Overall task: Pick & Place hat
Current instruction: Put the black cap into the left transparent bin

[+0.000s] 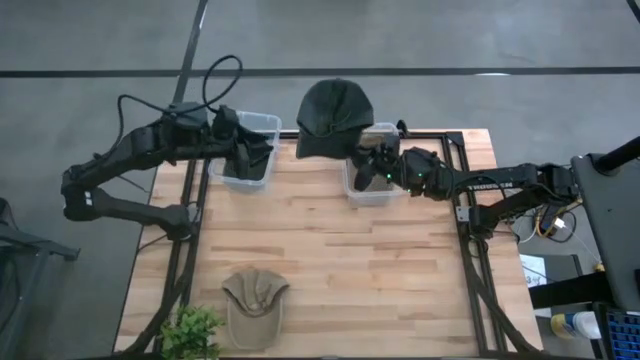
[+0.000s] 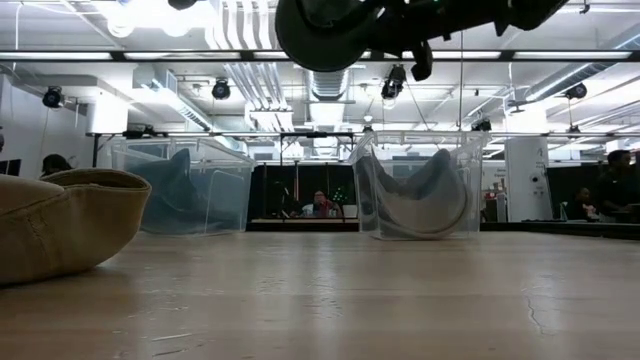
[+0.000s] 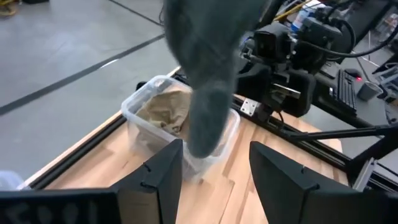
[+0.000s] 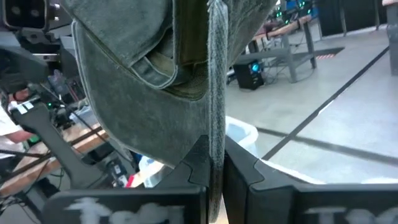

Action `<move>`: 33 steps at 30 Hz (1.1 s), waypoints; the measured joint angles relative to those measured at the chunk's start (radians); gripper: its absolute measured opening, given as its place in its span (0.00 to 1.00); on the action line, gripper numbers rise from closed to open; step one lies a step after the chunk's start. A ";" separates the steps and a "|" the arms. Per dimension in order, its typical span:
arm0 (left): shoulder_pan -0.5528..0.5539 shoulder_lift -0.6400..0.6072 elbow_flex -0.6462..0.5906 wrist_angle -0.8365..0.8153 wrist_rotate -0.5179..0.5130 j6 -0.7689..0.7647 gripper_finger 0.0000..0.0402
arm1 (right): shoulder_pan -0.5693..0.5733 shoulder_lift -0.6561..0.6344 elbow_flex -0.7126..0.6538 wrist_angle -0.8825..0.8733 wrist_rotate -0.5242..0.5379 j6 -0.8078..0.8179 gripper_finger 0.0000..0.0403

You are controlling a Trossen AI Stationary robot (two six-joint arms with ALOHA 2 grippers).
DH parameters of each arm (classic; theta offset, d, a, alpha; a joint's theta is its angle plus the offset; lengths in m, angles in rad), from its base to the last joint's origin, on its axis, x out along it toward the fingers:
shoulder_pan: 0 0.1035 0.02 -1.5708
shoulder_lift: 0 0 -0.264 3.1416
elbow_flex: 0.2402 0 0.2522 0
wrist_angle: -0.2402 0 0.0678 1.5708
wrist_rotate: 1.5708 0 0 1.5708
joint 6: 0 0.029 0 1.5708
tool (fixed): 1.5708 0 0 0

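Looking down from the high view, the job seems roughly midway: the right gripper (image 1: 372, 165) hangs over the right bin (image 1: 371, 180) near the desk's far edge with a dark cap (image 1: 333, 115) dangling past that edge, so the pick looks done and the placing not. A tan cap (image 1: 254, 305) lies untouched near the desk's near edge, beside a small plant (image 1: 192, 333) at the near left corner. The left gripper (image 1: 243, 150) sits over the left bin (image 1: 244, 152), which already holds something dark; whether its fingers are spread cannot be read from here.

At table height, the dark cap (image 2: 330, 35) hangs well above the wood, clear of both bins. The left bin (image 2: 185, 187) and right bin (image 2: 418, 187) each show cloth inside, and the tan cap (image 2: 70, 225) rests on the wood at the picture's left.

From the left wrist, that arm's own fingers (image 3: 163, 177) stand spread apart with nothing between them. Beyond them the dark cap (image 3: 208, 74) hangs over the right bin (image 3: 138, 118), which holds tan fabric.

From the right wrist, the fingers (image 4: 196, 168) are pressed nearly together, pinching a fold of the dark cap (image 4: 149, 68), whose crown hangs loose above them. By my reckoning what remains is to carry this cap to its spot and release it, then the tan one
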 joint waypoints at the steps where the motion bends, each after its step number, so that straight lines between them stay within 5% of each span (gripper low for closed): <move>1: -0.008 0.008 0.000 0.012 -0.002 0.004 0.44 | -0.004 0.008 0.015 0.000 -0.001 -0.007 0.03; 10: -0.045 0.069 0.000 0.078 -0.151 0.061 0.44 | -0.019 0.077 0.199 -0.137 -0.049 -0.011 0.03; 18: -0.058 0.090 0.000 0.077 -0.172 0.091 0.44 | -0.018 0.143 0.364 -0.314 -0.052 -0.042 0.03; 33: -0.058 0.084 0.000 0.016 -0.308 0.032 0.40 | -0.023 0.142 0.361 -0.313 -0.052 -0.033 0.03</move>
